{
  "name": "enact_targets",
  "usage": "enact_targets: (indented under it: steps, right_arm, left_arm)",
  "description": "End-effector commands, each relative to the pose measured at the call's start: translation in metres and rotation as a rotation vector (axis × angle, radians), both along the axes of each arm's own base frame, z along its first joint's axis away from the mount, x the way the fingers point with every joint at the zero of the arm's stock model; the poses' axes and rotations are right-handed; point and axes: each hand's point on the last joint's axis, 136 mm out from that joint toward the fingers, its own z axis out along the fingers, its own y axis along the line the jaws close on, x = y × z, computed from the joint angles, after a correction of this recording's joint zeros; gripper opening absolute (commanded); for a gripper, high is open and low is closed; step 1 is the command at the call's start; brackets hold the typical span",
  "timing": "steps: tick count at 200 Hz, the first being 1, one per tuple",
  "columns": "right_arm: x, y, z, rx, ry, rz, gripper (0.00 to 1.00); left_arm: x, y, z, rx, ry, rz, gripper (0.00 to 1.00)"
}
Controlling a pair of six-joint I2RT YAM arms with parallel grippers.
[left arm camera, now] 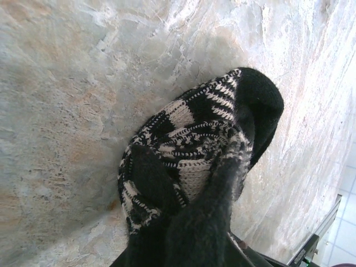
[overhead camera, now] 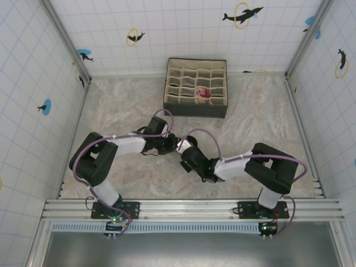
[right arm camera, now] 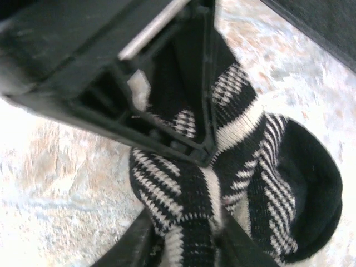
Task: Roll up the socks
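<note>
While it lies bunched at mid-table, striped sock (left arm camera: 189, 139) between two grippers

Black and white, the striped sock sits in a lump on the marbled tabletop (left arm camera: 67, 83). The right gripper (right arm camera: 189, 247) is still closing on one end. The left gripper (left arm camera: 186, 189) is nearly closed, pinching the fabric. A gridded organiser box (overhead camera: 194, 109) stands well behind.

You're looking at a robot test cell, a lab rig rather than a home: a left arm (overhead camera: 103, 158) and a right arm (overhead camera: 272, 167) bolted to an aluminium rail (overhead camera: 189, 207) at the near edge, a marble-patterned surface (overhead camera: 122, 105) boxed in by white gridded wall panels (overhead camera: 183, 33) with dolphin stickers (overhead camera: 242, 15), metal posts (overhead camera: 65, 39) at the corners, cables (overhead camera: 203, 132) looped along each arm.
</note>
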Motion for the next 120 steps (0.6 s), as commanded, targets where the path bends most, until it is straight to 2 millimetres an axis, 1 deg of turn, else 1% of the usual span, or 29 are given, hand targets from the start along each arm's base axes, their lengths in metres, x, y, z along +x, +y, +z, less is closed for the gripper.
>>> enact_targets:
  steps: [1,9,15,16,24,34,49,78,102,120]
  right_arm:
    - [0.008,-0.004,-0.007,0.073,0.089,-0.063,0.01]
    - [0.006,-0.007,-0.014,0.081,0.123,-0.071,0.0]
    - [0.005,-0.008,-0.016,0.086,0.144,-0.077,0.0]
    - [0.004,-0.009,-0.017,0.085,0.148,-0.077,0.0]
    - [0.002,-0.01,-0.023,0.088,0.186,-0.078,0.0]
    - [0.0,-0.012,-0.03,0.092,0.229,-0.089,0.0]
    - [-0.001,-0.017,-0.038,0.104,0.278,-0.11,0.0]
    - [-0.003,-0.017,-0.049,0.164,0.389,-0.123,0.0]
    - [-0.004,-0.02,-0.051,0.231,0.455,-0.142,0.0]
    - [-0.004,-0.022,-0.052,0.315,0.535,-0.157,0.0]
  left_arm:
    - [-0.027,0.01,-0.012,0.048,0.106,-0.016,0.31]
    - [-0.027,0.011,-0.011,0.059,0.102,-0.012,0.44]
    - [-0.026,0.012,-0.009,0.067,0.097,-0.01,0.52]
    - [-0.026,0.013,-0.009,0.069,0.097,-0.009,0.56]
    - [-0.025,0.014,-0.006,0.075,0.087,-0.007,0.64]
    - [-0.023,0.015,-0.002,0.083,0.077,-0.003,0.7]
    - [-0.021,0.016,0.003,0.091,0.065,0.006,0.73]
    - [-0.01,0.022,0.013,0.095,0.032,0.051,0.75]
    - [0.001,0.027,0.029,0.058,-0.032,0.106,0.74]
    - [0.007,0.033,0.039,0.023,-0.075,0.152,0.75]
